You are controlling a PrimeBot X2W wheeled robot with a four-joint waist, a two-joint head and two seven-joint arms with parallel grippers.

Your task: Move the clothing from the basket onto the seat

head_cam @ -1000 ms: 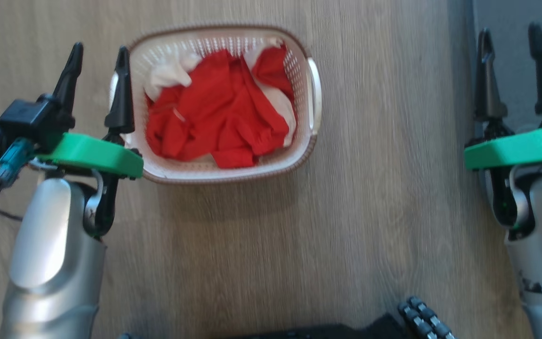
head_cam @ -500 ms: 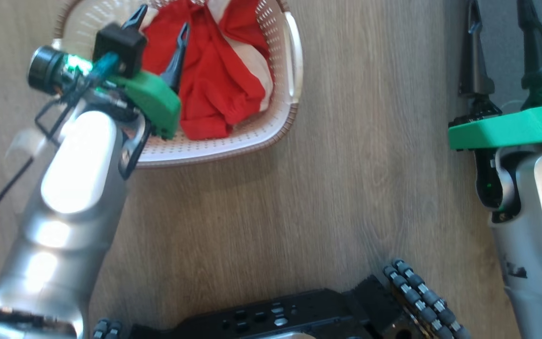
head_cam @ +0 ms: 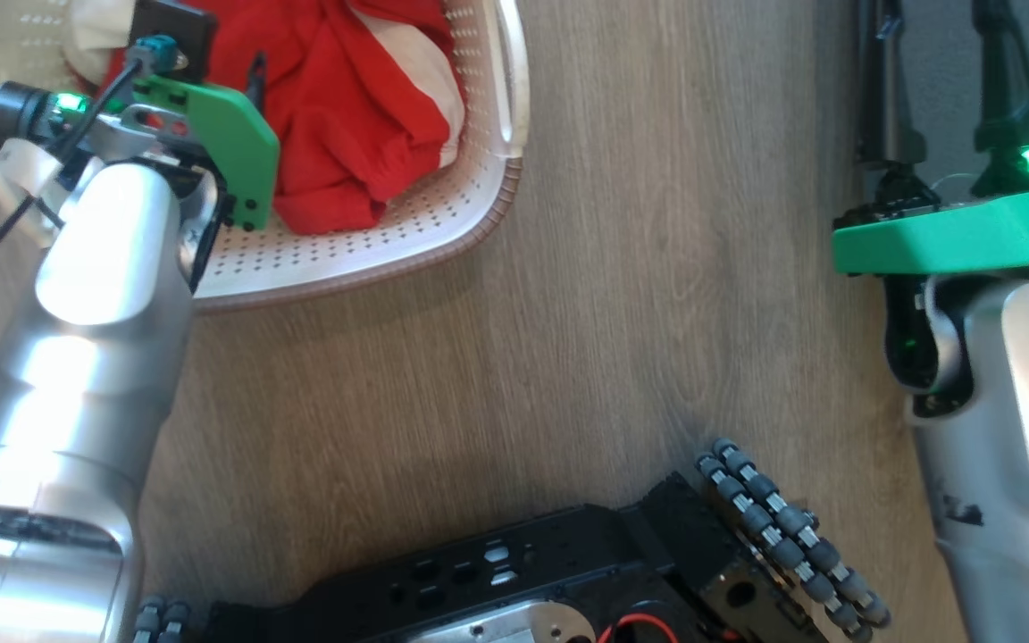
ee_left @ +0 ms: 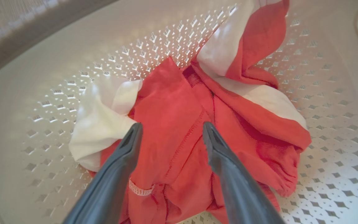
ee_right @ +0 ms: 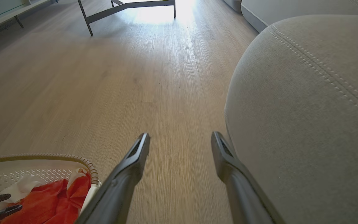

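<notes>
Left tool (ee_left: pixel 172 125), wide and empty, has moved from beside the basket (ee_left: pixel 322 93) to inside it, with the clothing (ee_left: pixel 166 93) just beyond its tips; a grasp looks imminent.

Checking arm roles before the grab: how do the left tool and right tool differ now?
The left tool is down inside the basket, over the red clothing; the right tool is outside it, above the floor. The left tool faces fabric; the right tool faces along the floor beside the grey seat. Both are open, holding nothing.
</notes>
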